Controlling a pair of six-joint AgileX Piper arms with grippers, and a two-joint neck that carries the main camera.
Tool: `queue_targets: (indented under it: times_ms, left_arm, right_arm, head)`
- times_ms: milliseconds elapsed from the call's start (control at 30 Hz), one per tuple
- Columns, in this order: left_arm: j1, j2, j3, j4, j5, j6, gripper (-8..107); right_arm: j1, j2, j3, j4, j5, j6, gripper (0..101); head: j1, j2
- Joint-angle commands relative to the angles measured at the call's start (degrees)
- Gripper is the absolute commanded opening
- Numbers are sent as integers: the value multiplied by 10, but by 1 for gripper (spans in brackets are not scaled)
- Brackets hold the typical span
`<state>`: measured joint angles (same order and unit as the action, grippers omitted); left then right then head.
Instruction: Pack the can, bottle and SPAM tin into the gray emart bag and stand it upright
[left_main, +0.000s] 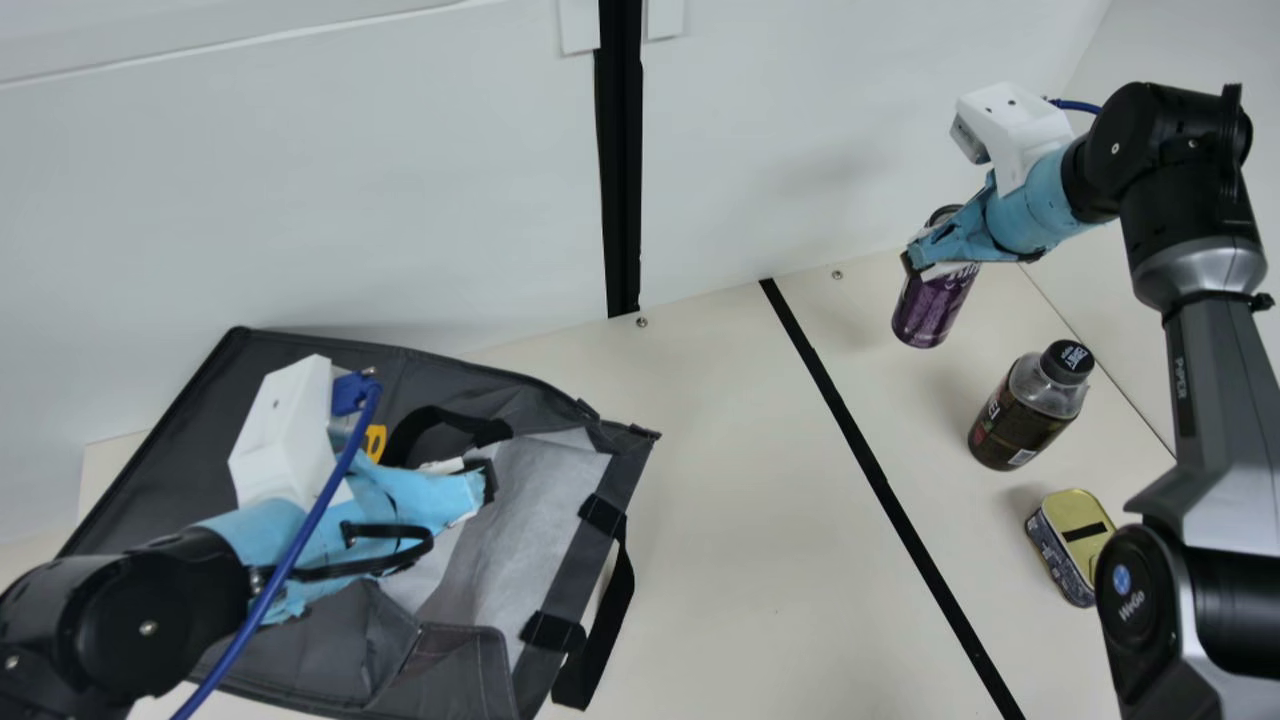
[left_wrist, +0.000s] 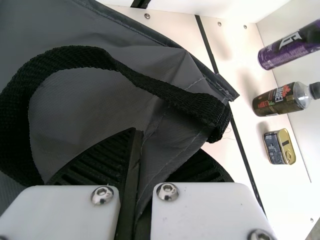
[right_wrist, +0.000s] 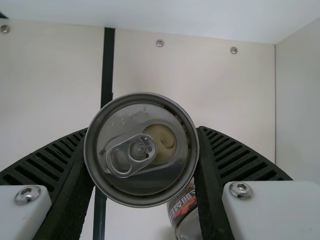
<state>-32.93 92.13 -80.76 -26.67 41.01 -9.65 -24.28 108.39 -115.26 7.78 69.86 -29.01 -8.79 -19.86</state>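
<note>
In the main view my left gripper is over the mouth of the gray bag, which lies on its side. In the left wrist view my left gripper is closed on a fold of the bag's edge, beside a black strap. My right gripper grips the upper part of the purple can, which looks raised off the table and tilted. From the right wrist, the can's top sits between the fingers of my right gripper. The bottle and SPAM tin stand on the table.
White walls rise behind the table. A black tape line runs between the bag and the bottle and tin. One strap hangs over the bag's right side.
</note>
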Motion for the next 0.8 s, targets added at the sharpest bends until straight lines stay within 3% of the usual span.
queue_targets:
  times_ms: [0,767]
  left_arm:
    - [0,0,0,0,0,0,-8]
    - [0,0,0,0,0,0,-8]
  right_arm:
    - [2,-19,21,2,0,-5,0]
    - [31,-197,210,12,0,-61,0]
  head:
    - [-12,-1]
    - [-12,-1]
